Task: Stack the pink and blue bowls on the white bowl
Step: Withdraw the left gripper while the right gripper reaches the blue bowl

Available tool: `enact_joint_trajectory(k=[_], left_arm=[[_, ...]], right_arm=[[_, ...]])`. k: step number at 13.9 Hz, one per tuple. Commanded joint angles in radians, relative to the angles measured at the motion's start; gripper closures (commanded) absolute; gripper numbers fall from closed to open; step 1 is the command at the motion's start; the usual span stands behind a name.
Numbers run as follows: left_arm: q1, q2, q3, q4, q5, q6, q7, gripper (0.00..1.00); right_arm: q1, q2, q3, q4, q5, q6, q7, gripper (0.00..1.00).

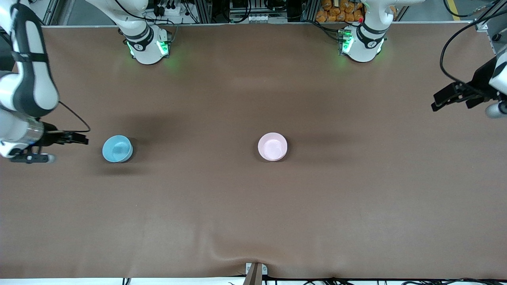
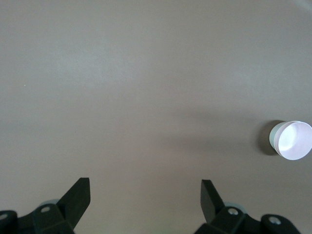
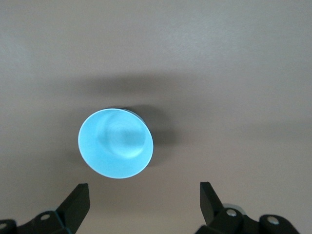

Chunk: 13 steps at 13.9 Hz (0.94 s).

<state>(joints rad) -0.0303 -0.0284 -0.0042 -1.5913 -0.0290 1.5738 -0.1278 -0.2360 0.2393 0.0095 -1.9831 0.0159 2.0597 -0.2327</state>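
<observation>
Fingers of the right hand (image 1: 81,138) spread wide, empty, beside the blue bowl (image 1: 117,149); left hand (image 1: 443,99) likewise open, empty, well apart from the pink bowl (image 1: 272,147) mid-counter (image 1: 253,206).

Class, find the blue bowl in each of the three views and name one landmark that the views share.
Front view: blue bowl on the table toward the right arm's end, beside the right gripper.
Left wrist view: not in it.
Right wrist view: blue bowl just ahead of the open fingers.
Shared landmark: the brown table cover.
</observation>
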Motion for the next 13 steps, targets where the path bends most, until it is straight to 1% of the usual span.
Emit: enact_joint_trajectory(k=[1,3,4,5,7,9,11,13], left_arm=[[-0.013,-0.057,0.003,-0.045,-0.015,-0.004,0.022,0.00],[-0.007,-0.080,0.004,-0.070,-0.017,-0.004,0.027,0.00],[-0.006,-0.096,0.004,-0.088,-0.017,-0.001,0.028,0.00],[-0.006,-0.102,0.003,-0.090,-0.017,0.000,0.028,0.00],[-0.006,-0.104,0.003,-0.091,-0.017,-0.001,0.033,0.00],[-0.006,-0.110,0.004,-0.095,-0.017,-0.008,0.037,0.00],[-0.006,-0.108,0.004,-0.093,-0.017,-0.008,0.037,0.00],[-0.006,-0.104,0.004,-0.095,-0.017,-0.006,0.037,0.00]], right_arm=[[-0.012,0.023,0.010,-0.089,0.006,0.126,-0.045,0.00],[-0.014,0.061,0.010,-0.124,0.006,0.224,-0.098,0.04],[-0.019,0.075,0.012,-0.134,0.006,0.255,-0.126,0.11],[-0.034,0.092,0.012,-0.138,0.006,0.275,-0.148,0.22],[-0.049,0.121,0.012,-0.141,0.012,0.307,-0.169,0.32],[-0.042,0.132,0.014,-0.149,0.054,0.322,-0.171,0.42],[-0.036,0.140,0.014,-0.152,0.082,0.327,-0.171,0.44],[-0.032,0.146,0.015,-0.154,0.085,0.332,-0.171,0.50]])
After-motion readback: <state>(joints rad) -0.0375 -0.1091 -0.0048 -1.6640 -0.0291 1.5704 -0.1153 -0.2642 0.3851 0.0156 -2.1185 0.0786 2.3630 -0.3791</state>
